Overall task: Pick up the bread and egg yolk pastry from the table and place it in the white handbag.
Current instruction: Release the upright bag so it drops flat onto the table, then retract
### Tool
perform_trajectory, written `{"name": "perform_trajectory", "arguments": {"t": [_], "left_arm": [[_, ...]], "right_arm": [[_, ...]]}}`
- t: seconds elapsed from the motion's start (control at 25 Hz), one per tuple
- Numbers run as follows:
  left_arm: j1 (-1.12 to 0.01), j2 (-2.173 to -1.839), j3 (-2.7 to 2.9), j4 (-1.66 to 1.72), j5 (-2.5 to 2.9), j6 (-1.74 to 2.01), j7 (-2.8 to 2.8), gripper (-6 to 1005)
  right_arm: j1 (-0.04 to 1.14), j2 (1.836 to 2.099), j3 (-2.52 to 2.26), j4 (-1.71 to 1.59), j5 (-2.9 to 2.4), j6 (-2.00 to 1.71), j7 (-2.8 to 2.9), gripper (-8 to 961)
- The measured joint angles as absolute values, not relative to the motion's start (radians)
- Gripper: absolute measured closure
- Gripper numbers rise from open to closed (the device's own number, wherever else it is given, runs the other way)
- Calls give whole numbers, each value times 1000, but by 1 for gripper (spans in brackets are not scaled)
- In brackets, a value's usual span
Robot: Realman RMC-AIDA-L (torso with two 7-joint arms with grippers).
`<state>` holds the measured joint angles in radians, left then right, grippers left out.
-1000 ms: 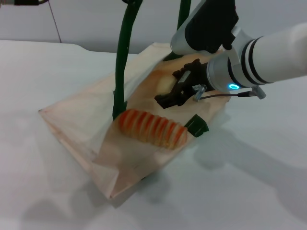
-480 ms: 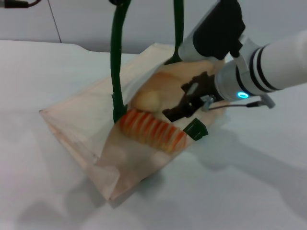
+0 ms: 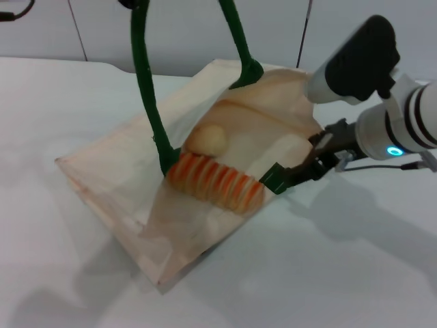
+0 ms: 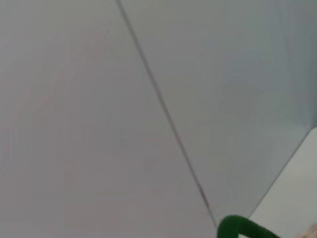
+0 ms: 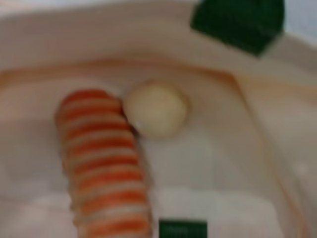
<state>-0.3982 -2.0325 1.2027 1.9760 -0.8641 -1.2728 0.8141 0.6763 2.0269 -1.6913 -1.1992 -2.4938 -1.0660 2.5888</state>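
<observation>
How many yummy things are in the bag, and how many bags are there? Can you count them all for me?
Striped bread: 1
Round egg yolk pastry: 1
White handbag with green handles: 1
Total: 3 things. Both treats lie inside the bag, side by side.

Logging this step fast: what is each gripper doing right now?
Left gripper: not in view.
Right gripper: beside the white handbag, empty; wide open.
</observation>
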Motion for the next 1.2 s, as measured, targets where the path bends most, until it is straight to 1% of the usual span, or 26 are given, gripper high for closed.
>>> {"name": "perform_trajectory", "arguments": {"t": [0.44,1.04,1.16,1.2], "left_arm": [[-381,-2033,1200,1914,-828,-1199,812,826],[-406,-2032,1252,1850,-828,-1156,822,822],[-404,-2032,1260,1834,-830,-1128,823,597],[-399,-2032,1263,1830,-833,-1115,823,555]], "right_arm": [[582,2029,-1646,-1307,-2576,-1104,2607,74],[571,2030,-1530,-1283,-2570,-1033,2608,74],[568,2031,-1521,-1283,-2568,-1019,2608,73],[562,2031,-1520,-1282,-2561,-999,2606,73]]}}
